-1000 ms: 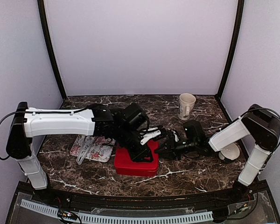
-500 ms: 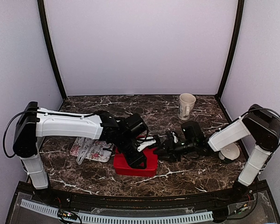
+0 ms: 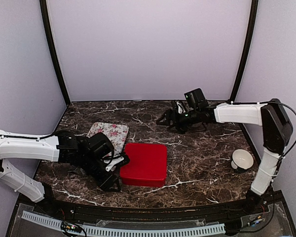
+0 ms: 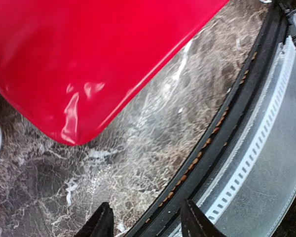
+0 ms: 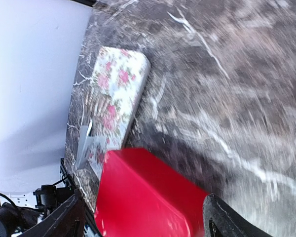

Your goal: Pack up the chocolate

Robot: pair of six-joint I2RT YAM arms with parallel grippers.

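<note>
No chocolate shows in any view. A closed red box [image 3: 144,164] [image 4: 89,54] [image 5: 148,202] lies flat in the middle of the marble table. My left gripper [image 3: 112,179] [image 4: 148,224] hovers low by the box's near-left corner, pointing at the table's front edge. Its jaws stand apart with nothing between them. My right gripper [image 3: 164,120] [image 5: 148,223] is raised over the back of the table, well behind the box. Its jaws are wide apart and empty.
A flat floral-patterned piece [image 3: 111,136] [image 5: 116,96] lies left of the box, with a pale clear scrap [image 5: 84,145] at its near end. A white bowl [image 3: 242,159] sits at the right edge. The black rim and perforated strip [image 4: 256,148] run along the front edge.
Both grippers have left the red box and opened. The left arm drew back toward the near left; the right arm swung up to the back. The box's red top is now uncovered.
</note>
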